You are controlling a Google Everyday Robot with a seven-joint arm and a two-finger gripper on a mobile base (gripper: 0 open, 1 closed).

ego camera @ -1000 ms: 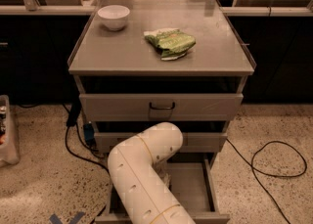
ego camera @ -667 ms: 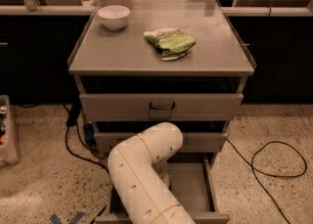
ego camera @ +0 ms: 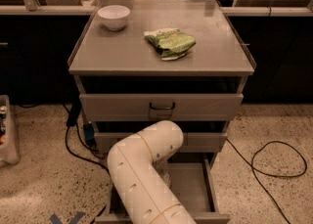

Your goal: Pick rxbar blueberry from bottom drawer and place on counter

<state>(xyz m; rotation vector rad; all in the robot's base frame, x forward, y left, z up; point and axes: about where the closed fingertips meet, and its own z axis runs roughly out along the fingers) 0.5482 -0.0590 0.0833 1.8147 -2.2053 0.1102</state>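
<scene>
Little has shifted since a second ago: the arm has moved slightly, but the drawers and the things on top lie exactly as they did. The gripper is hidden from the camera, tucked under the bend of the white arm [ego camera: 143, 169], which reaches down into the open bottom drawer [ego camera: 194, 192]. The gripper is closed, but whether it is holding anything cannot be told. The rxbar blueberry does not show either; the arm covers the left and middle of the drawer, and only bare grey floor shows to the right of it. Just above the bend of the arm sits the middle drawer [ego camera: 204, 141], pushed nearly shut, and above that the top drawer [ego camera: 205, 106] with its dark curved handle. Higher still is the counter [ego camera: 122, 49], where a green-and-white snack bag [ego camera: 171, 43] lies near the middle and a white bowl [ego camera: 114, 16] stands in the far left corner. Off to the right a black cable [ego camera: 274, 162] loops on the speckled floor.
</scene>
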